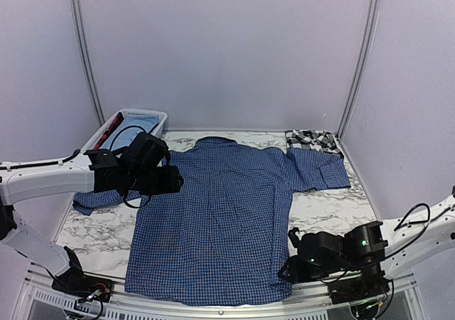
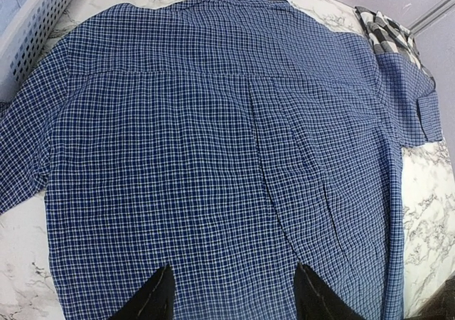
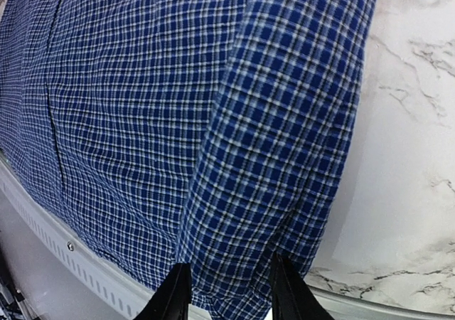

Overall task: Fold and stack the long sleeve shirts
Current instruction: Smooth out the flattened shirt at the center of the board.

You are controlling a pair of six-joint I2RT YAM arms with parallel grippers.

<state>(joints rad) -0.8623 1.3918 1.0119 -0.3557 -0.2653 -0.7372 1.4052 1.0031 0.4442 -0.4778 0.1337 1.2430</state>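
While the blue checked shirt (image 1: 220, 220) lies spread flat on the marble table (image 1: 99, 238), the left gripper (image 2: 231, 295) hangs over it, fingers apart. The right gripper (image 3: 227, 291) is open around a fold at its near right hem. The plaid shirt (image 1: 313, 139) sits bunched at the far right.

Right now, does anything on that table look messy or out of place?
The plaid shirt, bunched in a heap at the far right corner of the table, looks untidy beside the blue shirt, which lies spread out flat.
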